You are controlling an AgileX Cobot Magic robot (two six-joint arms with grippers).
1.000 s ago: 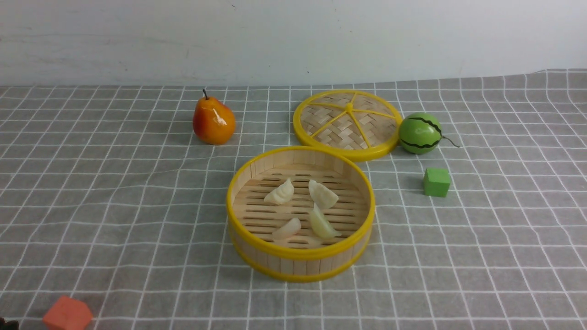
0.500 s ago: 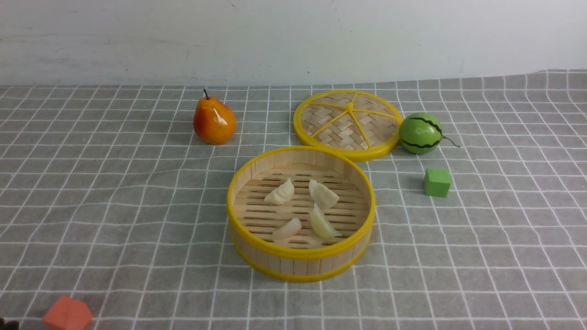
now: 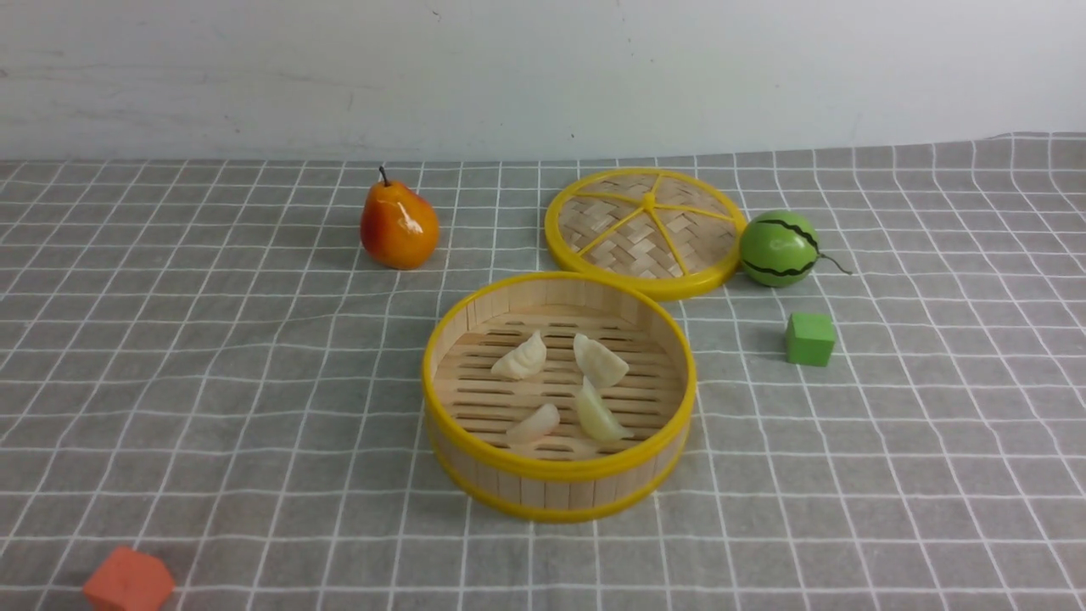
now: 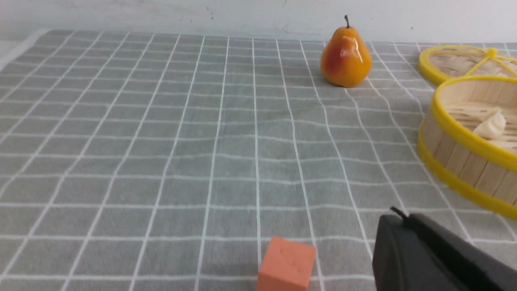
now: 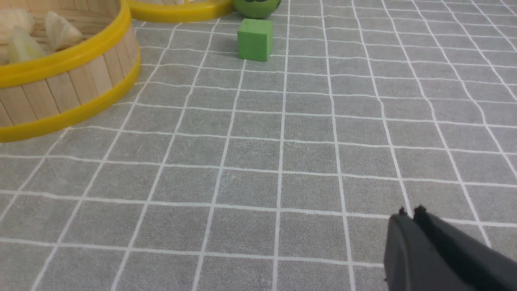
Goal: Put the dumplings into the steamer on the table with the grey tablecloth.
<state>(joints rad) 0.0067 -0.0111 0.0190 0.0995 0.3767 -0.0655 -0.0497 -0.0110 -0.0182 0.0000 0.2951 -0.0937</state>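
Observation:
The steamer (image 3: 558, 492) stands mid-table on the grey tablecloth (image 3: 212, 356). Several cream-white dumplings lie on its slatted floor: one at the back left (image 3: 519, 360), one at the back right (image 3: 601, 361), one at the front left (image 3: 533, 424), one at the front right (image 3: 597, 416). The steamer also shows in the left wrist view (image 4: 456, 161) and the right wrist view (image 5: 68, 93). My left gripper (image 4: 398, 216) is shut and empty, well above the cloth near the table's front left. My right gripper (image 5: 410, 212) is shut and empty over bare cloth at the front right. Neither gripper shows in the front view.
The woven yellow-rimmed lid (image 3: 645, 229) lies behind the steamer. A toy watermelon (image 3: 779, 248) and a green cube (image 3: 809, 339) sit to its right. A pear (image 3: 399, 225) stands at the back left. An orange cube (image 3: 127, 581) lies at the front left, beside my left gripper.
The dark tip of my left gripper at the lower left corner of the front view has drawn out of sight. The dumplings and steamer have not moved.

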